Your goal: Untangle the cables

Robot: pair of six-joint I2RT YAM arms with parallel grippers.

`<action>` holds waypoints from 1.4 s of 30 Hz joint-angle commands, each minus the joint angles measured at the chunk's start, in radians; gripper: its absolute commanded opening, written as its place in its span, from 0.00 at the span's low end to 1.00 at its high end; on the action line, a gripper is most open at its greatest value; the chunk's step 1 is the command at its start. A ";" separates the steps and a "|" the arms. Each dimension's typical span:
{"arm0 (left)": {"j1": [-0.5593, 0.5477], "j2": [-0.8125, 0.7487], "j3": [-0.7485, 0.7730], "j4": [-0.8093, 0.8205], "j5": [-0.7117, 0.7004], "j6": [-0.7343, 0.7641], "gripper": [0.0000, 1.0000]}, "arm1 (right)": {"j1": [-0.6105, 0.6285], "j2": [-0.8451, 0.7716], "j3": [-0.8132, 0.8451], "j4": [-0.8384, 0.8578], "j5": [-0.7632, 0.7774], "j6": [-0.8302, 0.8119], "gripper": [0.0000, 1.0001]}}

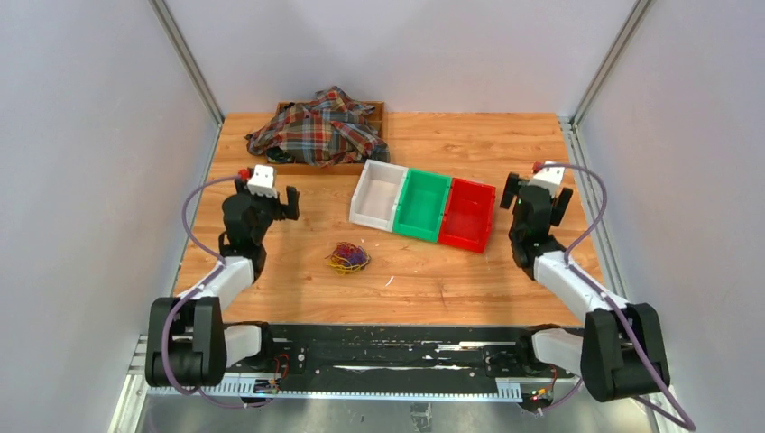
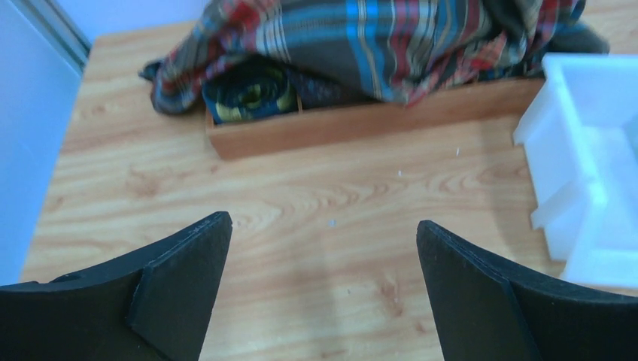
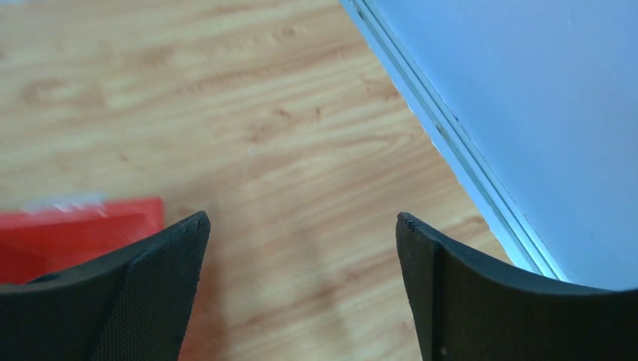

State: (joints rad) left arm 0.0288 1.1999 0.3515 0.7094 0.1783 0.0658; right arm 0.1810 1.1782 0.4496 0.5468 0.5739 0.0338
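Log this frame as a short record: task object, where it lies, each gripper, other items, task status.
task object: cables, one small tangle of yellow, red and purple loops
location: on the table, near the middle, in front of the bins and apart from them
left gripper: open, empty, left of the tangle, not touching it
right gripper: open, empty, beside the red bin
other items: white bin and green bin in a row with the red one; plaid cloth heaped over a wooden tray
status: tangle untouched
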 commanded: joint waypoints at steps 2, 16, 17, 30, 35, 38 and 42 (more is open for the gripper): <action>-0.003 -0.087 0.196 -0.510 0.044 0.047 0.98 | 0.005 -0.090 0.150 -0.464 -0.026 0.327 0.93; -0.030 0.092 0.658 -1.355 0.440 0.187 0.98 | 0.061 -0.228 0.127 -0.479 -0.704 0.493 0.80; -0.035 0.098 0.660 -1.366 0.449 0.195 0.98 | 0.102 -0.210 0.134 -0.480 -0.699 0.486 0.78; -0.191 0.180 0.610 -1.366 0.446 0.247 0.95 | 0.574 -0.003 0.251 -0.481 -0.523 0.420 0.73; -0.210 0.287 0.643 -1.367 0.484 0.244 0.83 | 0.630 0.002 0.276 -0.503 -0.494 0.413 0.75; -0.226 0.335 0.650 -1.367 0.505 0.244 0.73 | 0.644 -0.006 0.277 -0.524 -0.483 0.404 0.75; -0.237 0.373 0.664 -1.367 0.512 0.245 0.65 | 0.643 -0.013 0.263 -0.514 -0.502 0.408 0.68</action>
State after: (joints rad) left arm -0.1932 1.5524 0.9718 -0.6491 0.6468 0.3035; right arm 0.8036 1.1843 0.6987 0.0448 0.0574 0.4522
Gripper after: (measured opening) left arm 0.677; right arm 0.712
